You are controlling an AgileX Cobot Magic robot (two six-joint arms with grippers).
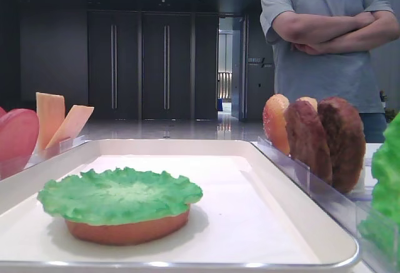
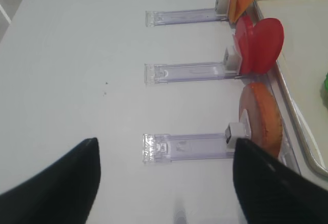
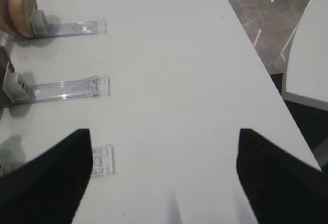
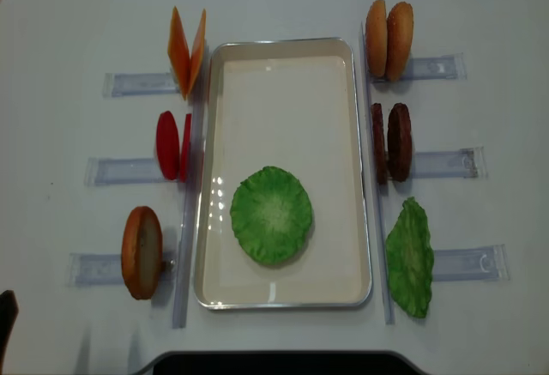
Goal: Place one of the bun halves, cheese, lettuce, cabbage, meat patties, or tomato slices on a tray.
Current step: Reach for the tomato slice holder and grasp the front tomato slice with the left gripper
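My left gripper (image 2: pixel 164 183) hangs with its jaws spread wide and nothing between them, just bare white table (image 2: pixel 77 55) under it, and in front of it lie three clear holders (image 2: pixel 187 147) running towards the tray (image 4: pixel 283 302). My right gripper (image 3: pixel 164 175) is wide apart too, empty, over the table on the other side, near the table's edge. Now the tray: it sits in the middle of the table, and on it, towards the near end, lies a lettuce leaf (image 4: pixel 271 214) flat on top of a bun half (image 1: pixel 125 230), the leaf's ruffled rim overhanging the bun all round. The rest of the tray is bare white. On the left side, standing on edge in their holders just beside the tray's rim: two cheese slices (image 4: pixel 187 51) leaning apart in a V at the far end, two tomato slices (image 4: pixel 171 145) in the middle, and one bun half (image 4: pixel 141 252) nearest me. On the right side: two more bun pieces (image 4: pixel 388 27) upright at the far end, two meat patties (image 4: pixel 390 142) standing together in the middle, and a second green leaf (image 4: pixel 409 257) at the near end. Behind the table a person in a grey shirt (image 1: pixel 325 35) stands with arms folded.
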